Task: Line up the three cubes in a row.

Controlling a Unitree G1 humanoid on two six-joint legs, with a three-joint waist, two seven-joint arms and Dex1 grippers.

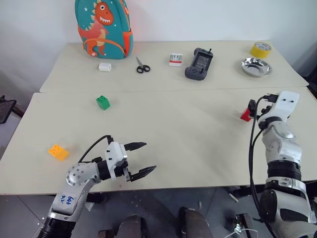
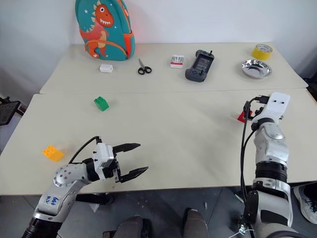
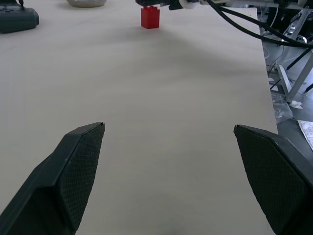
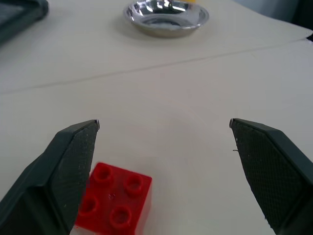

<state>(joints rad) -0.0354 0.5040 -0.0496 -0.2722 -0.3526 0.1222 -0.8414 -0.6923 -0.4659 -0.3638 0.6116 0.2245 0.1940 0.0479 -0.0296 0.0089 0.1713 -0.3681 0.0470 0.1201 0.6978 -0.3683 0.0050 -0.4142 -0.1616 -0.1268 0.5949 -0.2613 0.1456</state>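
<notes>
Red cube [image 4: 113,203] sat at right of frame on the worktop [image 1: 188,129], just below the spread right end effector [image 4: 164,161]. Green cube [image 1: 103,102] upper left, yellow-orange cube [image 1: 58,151] far left; left end effector [image 1: 140,158] spread, empty. Probably light, rigid, slick plastic; best pinched across flat sides.

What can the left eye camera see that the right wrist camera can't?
Left eye view: the green cube, the yellow-orange cube, the dinosaur backpack, the scissors and the open left hand.

Right wrist view: the four studs on top of the red cube, close between the open right hand's fingers.

Both: the red cube, the metal bowl and the table.
</notes>
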